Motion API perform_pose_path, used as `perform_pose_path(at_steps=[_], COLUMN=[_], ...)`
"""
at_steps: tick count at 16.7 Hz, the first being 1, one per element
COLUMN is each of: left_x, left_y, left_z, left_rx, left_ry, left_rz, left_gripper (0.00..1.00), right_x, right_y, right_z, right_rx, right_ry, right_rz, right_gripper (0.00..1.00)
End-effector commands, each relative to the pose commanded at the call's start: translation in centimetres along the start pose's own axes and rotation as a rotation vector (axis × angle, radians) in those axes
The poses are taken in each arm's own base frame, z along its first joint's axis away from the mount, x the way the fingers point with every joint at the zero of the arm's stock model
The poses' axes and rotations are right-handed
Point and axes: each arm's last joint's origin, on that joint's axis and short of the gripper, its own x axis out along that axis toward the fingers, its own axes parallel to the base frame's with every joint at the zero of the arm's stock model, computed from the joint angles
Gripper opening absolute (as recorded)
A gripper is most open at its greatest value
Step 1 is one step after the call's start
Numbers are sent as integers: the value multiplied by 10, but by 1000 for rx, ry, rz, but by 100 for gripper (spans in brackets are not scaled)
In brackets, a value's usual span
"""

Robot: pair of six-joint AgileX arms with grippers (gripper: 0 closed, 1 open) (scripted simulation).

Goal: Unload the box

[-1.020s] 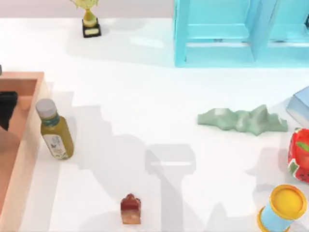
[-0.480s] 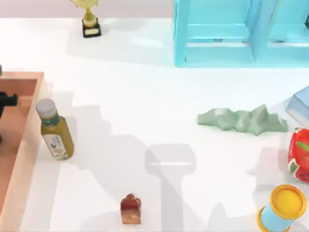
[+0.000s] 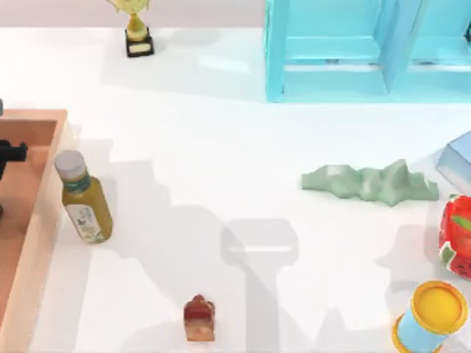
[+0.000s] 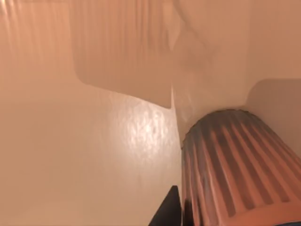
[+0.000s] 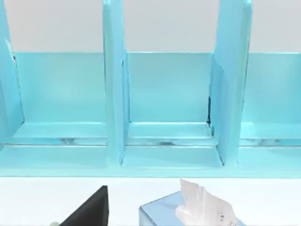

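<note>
- While the left gripper (image 3: pixel 9 153) hangs over the box (image 3: pixel 45 213), just beside the bottle (image 3: pixel 83 197), I cannot tell from these views whether its claw is spread or pinched together.
- The box sits at the top view's left edge, a shallow salmon-orange bin with thick peach rim walls; its floor looks smooth and faintly glossy in the left wrist view (image 4: pixel 94 141).
- Close under the left wrist camera stands a dark ribbed cylinder (image 4: pixel 235 165) on the box floor, near a corner; its grooved side should give fingers good purchase, and it looks rigid rather than soft, so my judgement is a grip across the ribbed flank is safest.
- The bottle lies on the table touching or just beside the box's outer wall, with a grey cap, olive-yellow body and a paper label; it reads as stiff plastic, smooth and apt to roll, best taken across its body.
- Beyond the bottle, away from the box, lie a small red-brown block (image 3: pixel 199 318), a crumpled pale-green lump (image 3: pixel 368 184) of soft, uneven shape, a red fruit-printed item (image 3: pixel 456 235) and a yellow-lidded blue tub (image 3: pixel 434 312).
- A small gold trophy (image 3: pixel 136 29) on a black base stands past the box, and a cyan shelf unit (image 3: pixel 353 51) of flat, hard panels stands well apart from it.
- The right wrist camera faces that shelf's compartments (image 5: pixel 169 108), with a pale-blue tissue box (image 5: pixel 188 212) near its foot; the right arm looks parked there.
</note>
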Motion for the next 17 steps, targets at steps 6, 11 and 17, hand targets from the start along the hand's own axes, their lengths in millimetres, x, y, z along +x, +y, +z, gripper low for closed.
perform_pose_path(at_steps=[6,11,17], left_x=[-14,-71,-122], left_y=[17,42,15], left_z=[7,16,5], left_rx=[-50,-123,-41], left_ry=[-46,-146,-39], left_rz=[15,44,10], left_gripper=[0,0,0], right_x=[0,0,0], right_y=[0,0,0], right_z=[0,0,0], right_rx=[0,0,0], right_ry=[0,0,0], right_rz=[0,0,0], right_gripper=[100,100,100])
